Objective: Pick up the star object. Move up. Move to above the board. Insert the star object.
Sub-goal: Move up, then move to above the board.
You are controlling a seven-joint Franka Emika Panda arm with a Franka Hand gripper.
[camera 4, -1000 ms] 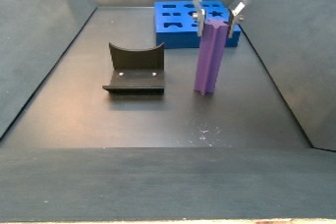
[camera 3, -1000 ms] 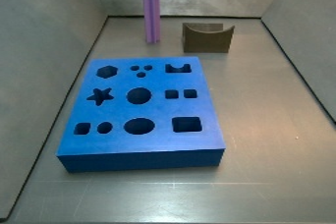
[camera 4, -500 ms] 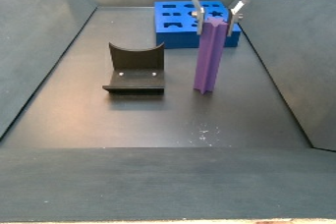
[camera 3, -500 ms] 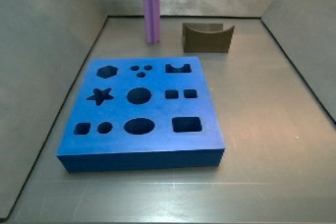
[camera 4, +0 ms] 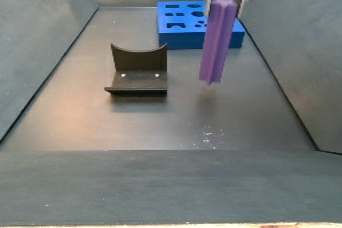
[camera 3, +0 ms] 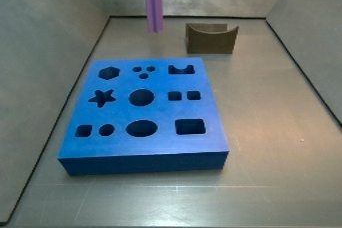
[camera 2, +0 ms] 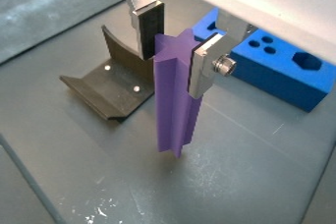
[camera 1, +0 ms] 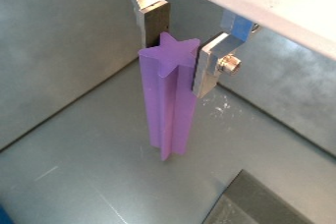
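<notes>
The gripper (camera 1: 178,46) is clamped on the upper end of the star object (camera 1: 168,100), its silver fingers (camera 2: 206,63) pressing the prism from opposite sides in both wrist views. The arm reaches down from the top edge of the frame, holding the purple prism upright with its lower end clear of the grey floor (camera 4: 174,122). In a side view the star object (camera 4: 217,40) hangs right of centre near the top, in front of the board (camera 4: 187,24). The fixture (camera 4: 135,70) stands left of it. In a side view the board (camera 3: 147,112) fills the middle of the frame.
</notes>
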